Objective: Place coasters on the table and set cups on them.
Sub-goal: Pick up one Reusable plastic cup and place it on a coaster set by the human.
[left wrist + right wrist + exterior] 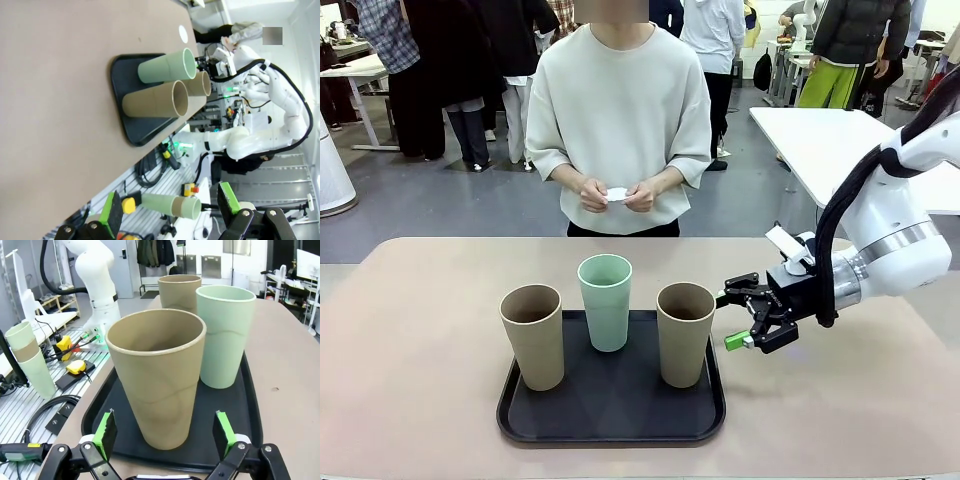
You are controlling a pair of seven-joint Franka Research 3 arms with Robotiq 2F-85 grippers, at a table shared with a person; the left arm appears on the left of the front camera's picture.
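Three cups stand upright on a black tray (510, 415) on the beige table (420, 330): a tan cup (532, 335) at left, a mint green cup (605, 300) behind the middle, a tan cup (684, 332) at right. My right gripper (745, 318) hangs open just right of the right tan cup, apart from it. In the right wrist view that tan cup (155, 375) stands right before the open gripper (164, 435), with the mint cup (225, 335) and the other tan cup (179, 290) behind. My left gripper (170, 207) is open and holds nothing, far from the tray (127, 120). The person's hands hold a white coaster (616, 194).
The person stands at the table's far edge. A white table (820, 140) is at the back right. Spare stacked cups (25, 360) sit off the table by the left arm's base (95, 280). A small white round patch (183, 33) lies on the tabletop beyond the tray.
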